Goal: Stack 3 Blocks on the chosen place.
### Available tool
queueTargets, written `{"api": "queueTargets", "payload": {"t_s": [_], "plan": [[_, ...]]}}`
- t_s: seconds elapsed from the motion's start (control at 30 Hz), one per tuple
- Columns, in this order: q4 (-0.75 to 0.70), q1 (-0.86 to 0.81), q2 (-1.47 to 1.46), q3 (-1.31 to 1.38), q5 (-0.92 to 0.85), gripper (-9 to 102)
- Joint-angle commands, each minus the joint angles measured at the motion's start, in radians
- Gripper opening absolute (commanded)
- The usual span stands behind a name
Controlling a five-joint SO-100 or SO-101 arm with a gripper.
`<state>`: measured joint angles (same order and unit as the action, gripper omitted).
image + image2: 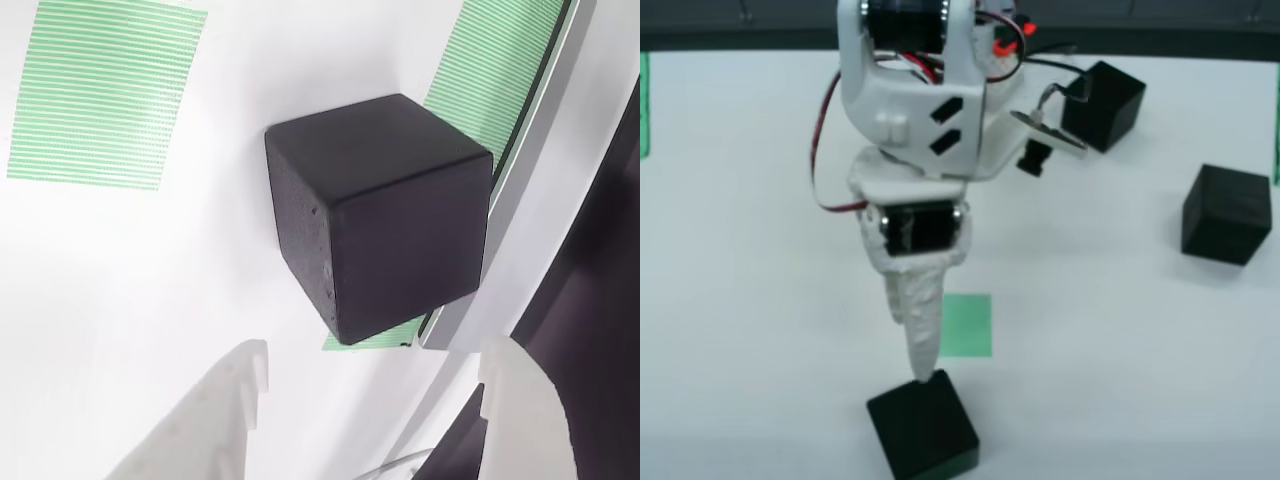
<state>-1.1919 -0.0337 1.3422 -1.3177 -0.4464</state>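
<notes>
In the wrist view a black block [385,215] sits on the white table, just ahead of my gripper [375,365]. The gripper is open, its two white fingers [215,420] spread about halfway and holding nothing. The chosen place, a green-and-white striped square [105,90], lies apart from this block at the upper left. In the standing view my gripper [925,365] points down at the near block [923,428], with the green square [966,325] just beyond it. Two more blocks [1102,103] [1228,213] rest at the far right.
A long green striped band [490,75] and a dark table edge [590,290] run close along the near block's right side in the wrist view. Red and black cables [830,120] hang off the arm. Green strips [643,105] mark the table's side edges.
</notes>
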Motion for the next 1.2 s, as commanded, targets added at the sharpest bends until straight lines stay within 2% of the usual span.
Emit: {"api": "queueTargets", "payload": {"t_s": [0.0,0.3,1.17], "plan": [[-0.031,0.002,-0.058,0.132,-0.008,25],[-0.114,0.014,-0.216,0.337,-0.008,27],[-0.193,0.054,-0.469,0.606,-0.026,31]]}}
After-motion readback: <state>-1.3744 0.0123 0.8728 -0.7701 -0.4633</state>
